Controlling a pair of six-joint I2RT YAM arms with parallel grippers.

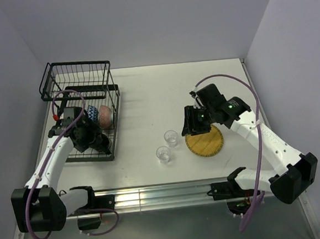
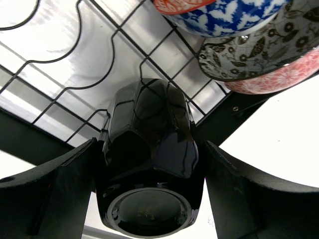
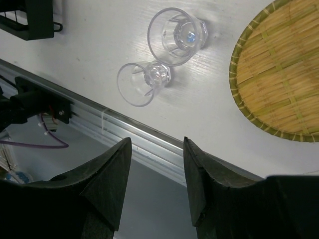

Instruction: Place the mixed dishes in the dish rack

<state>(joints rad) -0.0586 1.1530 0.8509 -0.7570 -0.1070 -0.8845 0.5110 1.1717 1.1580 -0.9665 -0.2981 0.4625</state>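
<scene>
My left pincer (image 2: 149, 144) is clamped on the glossy dark faceted mug (image 2: 149, 109), holding it over the lower wires of the black wire dish rack (image 1: 78, 63), near two small patterned bowls (image 2: 249, 45) leaning there. My right pincer (image 3: 155, 144) hangs spread and empty above two small clear glasses (image 3: 177, 35), which stand beside the yellow woven round plate (image 3: 279, 74).

Bowls (image 1: 105, 116) crowd the rack (image 1: 77, 63) (open table (image 1: 143, 112) toward the glasses (image 1: 171, 137)).

White table (image 1: 158, 92), metal rail (image 1: 155, 196), perhaps aluminium
</scene>
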